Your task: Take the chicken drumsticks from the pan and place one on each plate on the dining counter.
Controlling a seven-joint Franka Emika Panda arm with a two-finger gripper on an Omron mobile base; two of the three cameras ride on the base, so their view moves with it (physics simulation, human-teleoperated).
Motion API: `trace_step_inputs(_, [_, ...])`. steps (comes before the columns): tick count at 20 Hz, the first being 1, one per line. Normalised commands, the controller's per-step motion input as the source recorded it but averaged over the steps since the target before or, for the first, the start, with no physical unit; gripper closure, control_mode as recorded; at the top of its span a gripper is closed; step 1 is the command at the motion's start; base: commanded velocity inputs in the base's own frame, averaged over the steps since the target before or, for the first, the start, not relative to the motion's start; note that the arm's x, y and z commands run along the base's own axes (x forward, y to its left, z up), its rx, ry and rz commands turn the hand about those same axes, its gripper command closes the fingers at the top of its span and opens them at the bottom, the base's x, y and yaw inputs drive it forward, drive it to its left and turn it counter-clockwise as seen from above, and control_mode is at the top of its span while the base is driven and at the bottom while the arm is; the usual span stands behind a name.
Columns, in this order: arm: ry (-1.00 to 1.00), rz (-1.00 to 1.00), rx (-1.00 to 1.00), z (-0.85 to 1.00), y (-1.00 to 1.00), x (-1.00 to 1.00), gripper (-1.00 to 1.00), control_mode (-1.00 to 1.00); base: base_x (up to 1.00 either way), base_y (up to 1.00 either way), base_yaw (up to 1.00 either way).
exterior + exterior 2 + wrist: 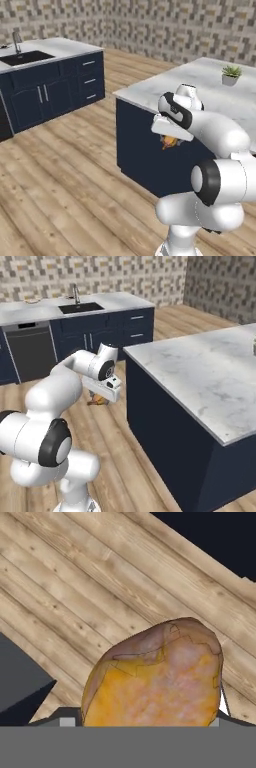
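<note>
My gripper (pixel 169 139) is shut on one chicken drumstick (pixel 155 677), an orange-brown club of meat that bulges between the fingers in the hand view. Gripper (pixel 101 397) and drumstick (pixel 98 401) hang low over the wooden floor, beside the dark navy side of a marble island; the drumstick (pixel 170 143) peeks out under the white hand. The dining counter (pixel 60 47), white marble with a black sink and a faucet, stands at the far left, apart from the arm, and runs along the back (pixel 117 300) in the right base view. The pan is out of view, but the plates show small at the back of the dining counter.
A marble island (pixel 200 371) on navy cabinets stands close to the arm, with a small potted plant (pixel 230 75) on its far end. A dishwasher front (pixel 32 351) sits under the sink counter. Open wooden floor (pixel 65 165) lies between the two counters.
</note>
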Motion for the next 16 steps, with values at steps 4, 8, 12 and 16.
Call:
trace_step_inputs(4, [0.0, 0.0, 0.0, 0.0, 0.0, 0.0, 1.0, 1.0, 1.0, 0.59, 0.0])
trace_step_inputs(8, [0.0, 0.0, 0.0, 0.0, 0.0, 0.0, 1.0, 1.0, 1.0, 0.52, -0.02])
trace_step_inputs(12, [0.0, 0.0, 0.0, 0.0, 0.0, 0.0, 1.0, 1.0, 1.0, 0.39, -0.06])
trace_step_inputs(16, [0.0, 0.0, 0.0, 0.0, 0.0, 0.0, 1.0, 1.0, 1.0, 0.34, -0.11])
